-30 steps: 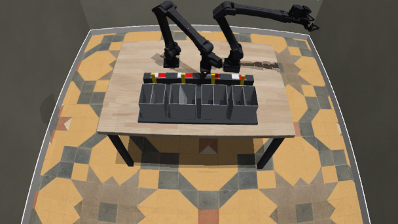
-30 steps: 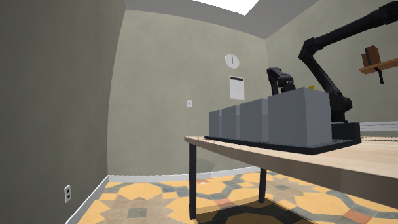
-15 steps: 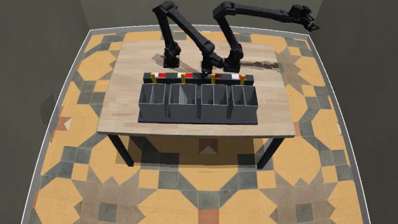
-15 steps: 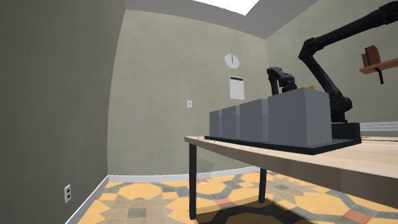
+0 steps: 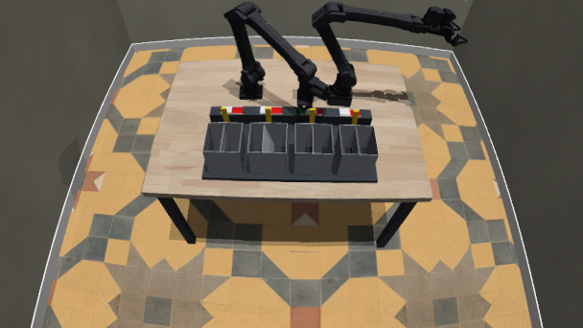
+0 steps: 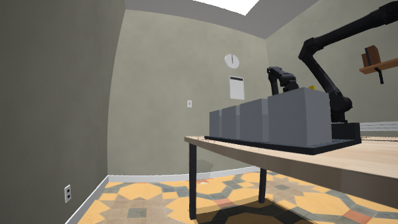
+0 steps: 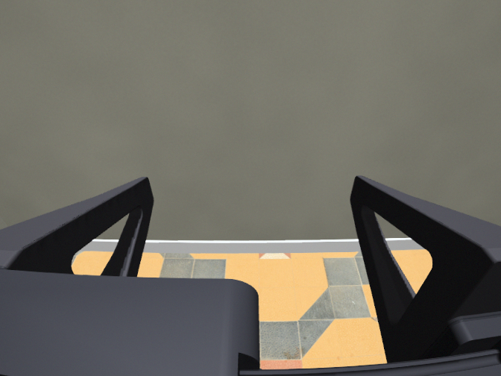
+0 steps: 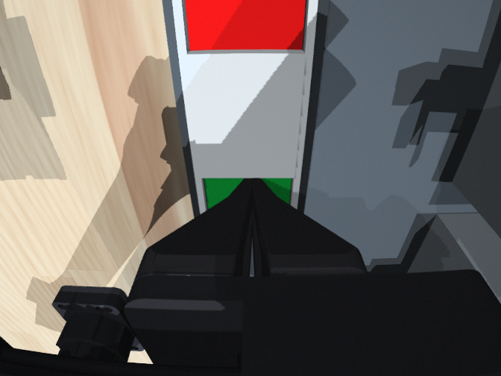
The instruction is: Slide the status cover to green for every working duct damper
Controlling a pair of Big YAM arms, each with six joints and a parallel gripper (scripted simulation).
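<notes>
- Your right gripper (image 5: 303, 107) (image 8: 252, 188) was shut tight, with nothing between its fingers.
- Its tips were down at the green patch (image 8: 224, 192) of the third slider, counting from the left in the top view. You could not tell if they touched it.
- Right by the tips, the white cover (image 8: 242, 117) sat in the middle of that slider. It was only part of the way across.
- Past the cover you could see a red patch (image 8: 247, 24), so green and red both showed.
- The other three sliders showed you white and red, all on the same long dark bar (image 5: 293, 116).
- Four yellow sticks (image 5: 225, 115) stood up in a row along that bar.
- On the other side of the sticks, four grey dampers (image 5: 268, 163) (image 6: 288, 118) stood side by side, each with its own slider.
- The dampers stood on a dark base (image 5: 288, 178) (image 6: 314, 150), and the wooden table (image 5: 173, 163) (image 6: 379, 170) held it up.
- Your left gripper (image 5: 460, 41) (image 7: 251, 187) was wide open and held nothing. It was high up and well apart from the dampers, out past the side of the table.
- Its wrist view showed you a plain wall (image 7: 250, 101) and the orange and grey floor (image 7: 279, 299).

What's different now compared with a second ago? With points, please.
The right pincer (image 5: 303, 106) (image 8: 252, 188) has slid a little way along the slider row, toward the right of the top picture. Nothing was visibly grabbed or let go. Whether the white cover (image 8: 242, 113) moved with it, I can't tell. The left pincer (image 5: 460, 39) (image 7: 251, 187) and the grey dampers (image 5: 268, 163) (image 6: 285, 121) look unchanged.
</notes>
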